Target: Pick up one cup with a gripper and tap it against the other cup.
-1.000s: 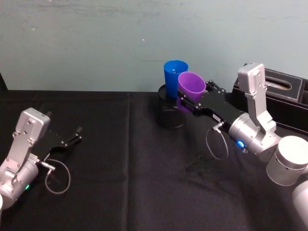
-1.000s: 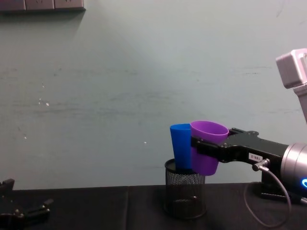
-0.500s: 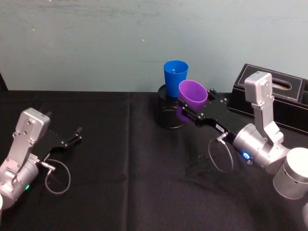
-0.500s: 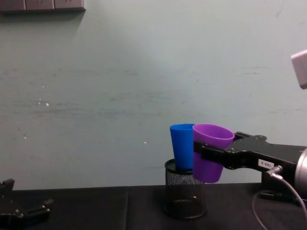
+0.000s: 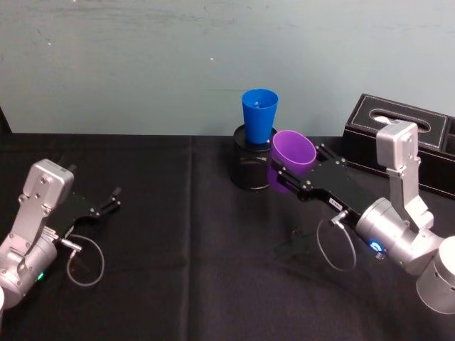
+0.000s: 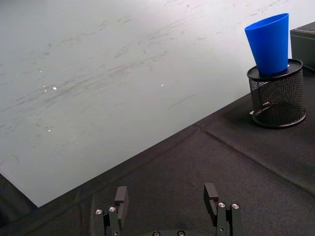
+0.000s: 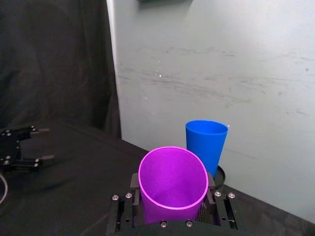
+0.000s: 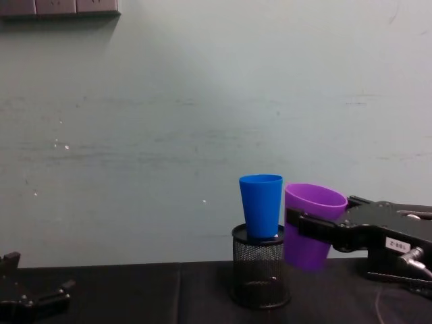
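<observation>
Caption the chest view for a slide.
Right gripper holds the purple cup beside the blue cup standing on a mesh pen holder.

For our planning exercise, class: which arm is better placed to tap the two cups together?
Right. The right gripper holds the purple plastic tumbler just beside the blue plastic tumbler, which stands on the black mesh holder. The left gripper sits open, far off to the side.
</observation>
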`<state>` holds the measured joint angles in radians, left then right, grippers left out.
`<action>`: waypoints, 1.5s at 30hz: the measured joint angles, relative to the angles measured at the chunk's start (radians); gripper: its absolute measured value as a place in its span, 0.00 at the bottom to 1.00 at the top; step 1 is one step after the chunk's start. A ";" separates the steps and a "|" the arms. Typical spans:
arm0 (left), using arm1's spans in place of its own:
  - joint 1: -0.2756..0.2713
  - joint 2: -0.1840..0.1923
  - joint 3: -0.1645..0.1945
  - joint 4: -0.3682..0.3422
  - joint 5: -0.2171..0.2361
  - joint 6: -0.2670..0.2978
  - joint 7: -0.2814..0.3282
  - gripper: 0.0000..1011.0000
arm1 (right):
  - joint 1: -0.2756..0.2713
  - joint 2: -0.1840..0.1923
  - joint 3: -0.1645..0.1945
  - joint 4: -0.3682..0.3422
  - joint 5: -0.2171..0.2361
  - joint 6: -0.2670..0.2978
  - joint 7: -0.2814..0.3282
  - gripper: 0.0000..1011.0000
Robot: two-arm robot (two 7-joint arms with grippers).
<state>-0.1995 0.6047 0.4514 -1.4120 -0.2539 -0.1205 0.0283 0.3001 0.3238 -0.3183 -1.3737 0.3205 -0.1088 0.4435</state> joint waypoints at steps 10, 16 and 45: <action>0.000 0.000 0.000 0.000 0.000 0.000 0.000 1.00 | -0.060 0.027 0.009 -0.050 0.014 0.004 -0.009 0.73; 0.000 0.000 0.000 0.000 0.000 0.000 0.000 1.00 | -0.092 0.047 0.009 -0.076 0.016 0.006 -0.009 0.73; 0.000 0.000 0.000 0.000 0.000 0.000 0.000 1.00 | -0.126 0.065 0.010 -0.035 0.009 -0.038 0.011 0.73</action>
<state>-0.1995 0.6046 0.4514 -1.4120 -0.2539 -0.1205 0.0283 0.1738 0.3892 -0.3084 -1.4083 0.3300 -0.1464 0.4547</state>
